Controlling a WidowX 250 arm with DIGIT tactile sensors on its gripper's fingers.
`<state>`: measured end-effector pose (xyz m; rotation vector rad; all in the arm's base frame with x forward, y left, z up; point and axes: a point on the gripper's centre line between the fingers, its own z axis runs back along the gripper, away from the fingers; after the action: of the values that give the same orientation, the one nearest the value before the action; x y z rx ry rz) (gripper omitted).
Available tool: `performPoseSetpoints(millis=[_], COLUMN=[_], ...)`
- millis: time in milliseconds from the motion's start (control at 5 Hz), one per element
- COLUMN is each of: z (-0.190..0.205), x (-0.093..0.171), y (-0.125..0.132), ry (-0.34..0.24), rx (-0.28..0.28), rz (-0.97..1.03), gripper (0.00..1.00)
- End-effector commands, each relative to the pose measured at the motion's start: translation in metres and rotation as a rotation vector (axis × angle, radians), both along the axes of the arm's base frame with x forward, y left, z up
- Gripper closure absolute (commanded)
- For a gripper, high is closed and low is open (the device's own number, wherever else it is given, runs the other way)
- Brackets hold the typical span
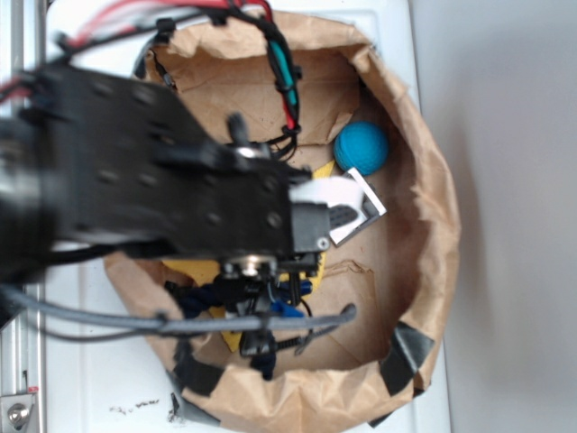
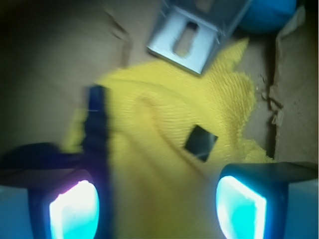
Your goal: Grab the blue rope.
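While the claw [image 2: 157, 204] hangs with its two fingers [image 2: 75, 209] spread wide, nothing lies between them but yellow cloth [image 2: 169, 119] and part of the blue rope. Just beyond the left finger, the blue rope [image 2: 95, 124] rests bent along the cloth's left edge. Farther off sits a small dark square [image 2: 201, 142], then a metal bracket [image 2: 192, 37] and a blue ball [image 1: 361, 147] inside the paper bag [image 1: 433, 207].

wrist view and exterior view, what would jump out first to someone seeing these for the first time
In the wrist view, the bright yellow cloth fills the middle, with the dark blue rope lying along its left side and a metal bracket above it. The gripper hangs open over the cloth, the rope just ahead of the finger at the left of the picture. In the exterior view, the black arm covers much of the paper bag, beside a blue ball.
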<state>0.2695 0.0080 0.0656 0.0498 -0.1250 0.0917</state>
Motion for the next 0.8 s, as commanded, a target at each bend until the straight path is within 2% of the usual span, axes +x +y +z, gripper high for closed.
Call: performPoseSetpoints(millis=[0, 200, 600], z=[0.002, -0.002, 0.005], x=[0.000, -0.002, -0.012], y=[-0.015, -0.019, -0.029], ry=[-0.050, -0.059, -0.065], rx=[-0.084, -0.132, -0.168], rz=[-0.068, -0.018, -0.065], gripper=[0.00, 0.00, 0.00])
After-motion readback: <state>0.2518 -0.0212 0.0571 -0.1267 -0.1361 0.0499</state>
